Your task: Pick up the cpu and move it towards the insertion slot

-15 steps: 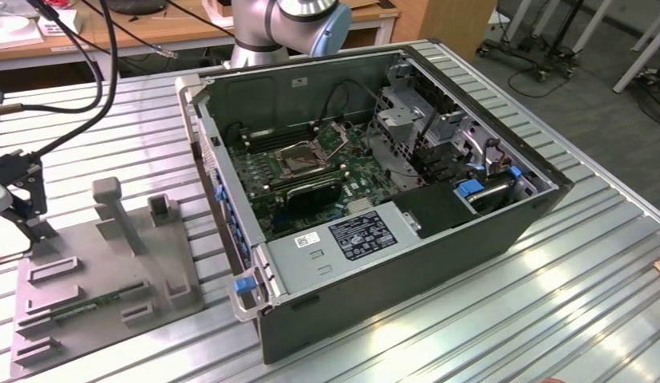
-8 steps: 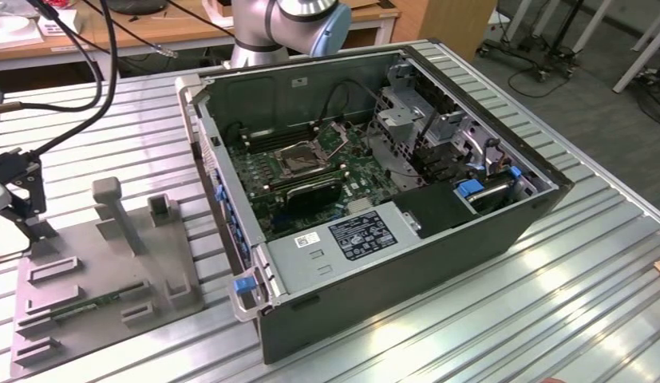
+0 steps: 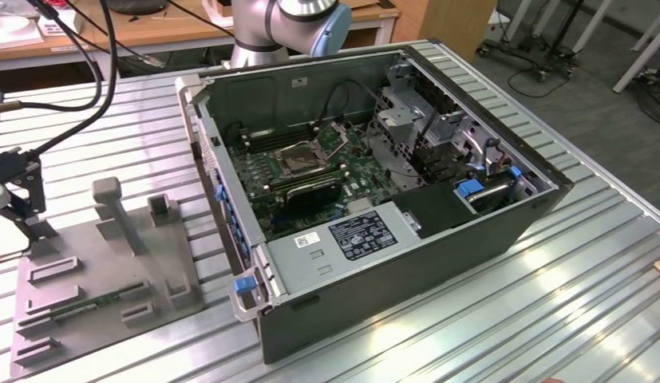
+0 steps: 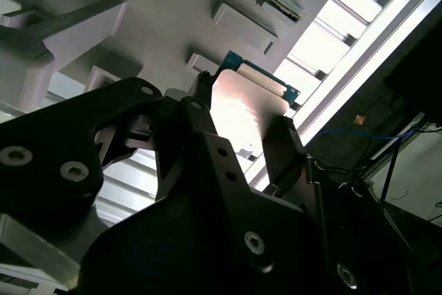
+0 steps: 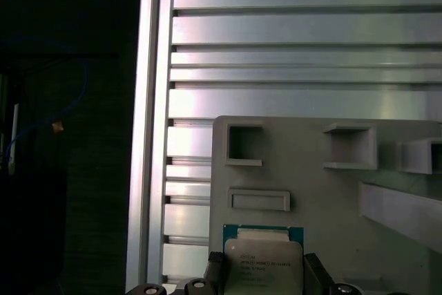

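Black gripper [image 4: 240,105] looms close in the second wrist view, fingers [image 4: 280,143] clamped on opposite edges of the cpu [image 4: 243,119], over a grey tray [image 4: 173,5]. The first wrist view shows a ribbed metal table [image 5: 304,53] beyond. In the exterior view, the insertion slot [image 3: 305,159] lies well apart inside an open computer case [image 3: 415,247]; wooden desks [image 3: 132,32] stand behind.

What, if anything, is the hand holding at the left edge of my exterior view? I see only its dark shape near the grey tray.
Observer: A small square chip. Both wrist views show it inside the hand.
Operator: Which side faces the cameras?
Observer: Its silvery metal top, with a green rim showing at the edge.
Operator: Do the fingers touch it?
Observer: Yes. In the second wrist view the fingers press against two opposite edges.
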Controlling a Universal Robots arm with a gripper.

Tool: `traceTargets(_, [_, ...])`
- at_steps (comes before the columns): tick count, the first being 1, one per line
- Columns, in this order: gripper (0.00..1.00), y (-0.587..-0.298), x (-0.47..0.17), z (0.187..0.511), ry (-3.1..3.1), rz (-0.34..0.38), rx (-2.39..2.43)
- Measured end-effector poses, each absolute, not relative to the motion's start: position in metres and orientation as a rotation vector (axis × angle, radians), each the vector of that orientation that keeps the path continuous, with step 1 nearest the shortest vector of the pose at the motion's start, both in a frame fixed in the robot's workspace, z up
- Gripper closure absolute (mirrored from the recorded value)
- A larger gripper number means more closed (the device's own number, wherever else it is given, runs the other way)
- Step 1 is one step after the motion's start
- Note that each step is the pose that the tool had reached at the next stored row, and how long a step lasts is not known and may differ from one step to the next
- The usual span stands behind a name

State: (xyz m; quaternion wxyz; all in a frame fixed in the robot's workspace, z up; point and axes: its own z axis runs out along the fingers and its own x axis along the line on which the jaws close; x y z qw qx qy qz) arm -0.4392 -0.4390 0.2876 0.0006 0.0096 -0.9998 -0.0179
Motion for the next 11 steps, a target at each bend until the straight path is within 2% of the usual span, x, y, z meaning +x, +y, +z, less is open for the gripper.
traceTargets(11, [0.46,-0.4390,-0.4392,0.2962,-3.140,-0.056,0.030])
